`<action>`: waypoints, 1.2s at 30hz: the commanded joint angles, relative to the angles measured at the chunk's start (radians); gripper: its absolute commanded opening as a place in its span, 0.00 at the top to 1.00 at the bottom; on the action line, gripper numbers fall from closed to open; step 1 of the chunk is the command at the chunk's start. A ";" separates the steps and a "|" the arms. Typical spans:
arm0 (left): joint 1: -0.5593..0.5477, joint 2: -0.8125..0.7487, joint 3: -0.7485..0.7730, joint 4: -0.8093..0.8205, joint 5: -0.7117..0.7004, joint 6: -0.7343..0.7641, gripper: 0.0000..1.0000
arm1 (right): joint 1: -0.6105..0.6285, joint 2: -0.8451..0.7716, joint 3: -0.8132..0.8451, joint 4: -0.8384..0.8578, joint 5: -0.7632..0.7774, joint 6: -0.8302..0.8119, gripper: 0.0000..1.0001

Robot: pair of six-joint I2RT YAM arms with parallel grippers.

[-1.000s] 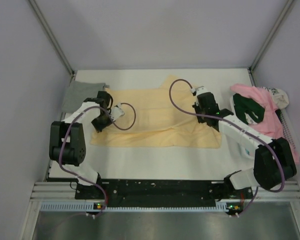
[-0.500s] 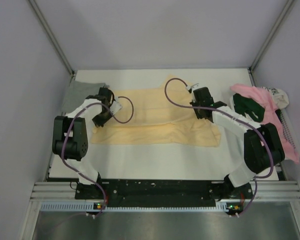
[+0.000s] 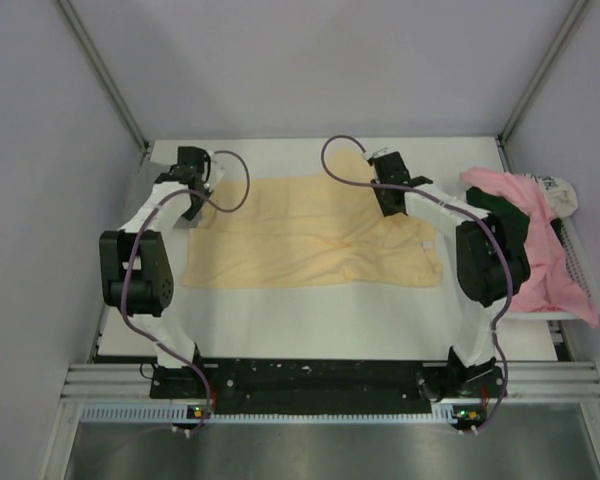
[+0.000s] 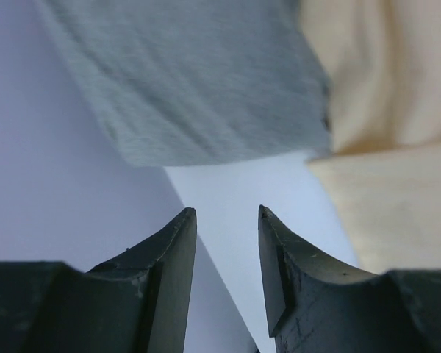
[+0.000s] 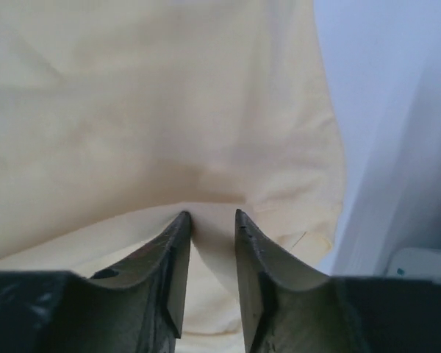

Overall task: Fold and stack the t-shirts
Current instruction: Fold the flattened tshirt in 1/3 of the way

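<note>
Top external view shows the pale yellow t-shirt (image 3: 300, 235) spread flat on the surface (image 3: 330, 310), ready for folding, the right tool (image 5: 212, 220) opening just above it, while the left tool (image 4: 224, 220) gapes empty near the grey t-shirt (image 4: 198, 81).

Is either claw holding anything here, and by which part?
The right claw is opening and holds nothing, just above the yellow t-shirt. The left claw is open and empty.
</note>
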 commanded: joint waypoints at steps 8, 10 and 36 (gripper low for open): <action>0.039 -0.342 -0.147 -0.138 0.405 0.268 0.50 | -0.065 -0.154 0.155 -0.198 0.050 0.325 0.38; 0.038 -0.416 -0.247 -0.169 0.476 0.354 0.47 | -0.065 -0.261 0.057 -0.209 0.043 0.405 0.16; 0.042 -0.347 -0.594 0.061 0.381 0.488 0.91 | -0.252 -0.559 -0.708 -0.058 -0.043 0.909 1.00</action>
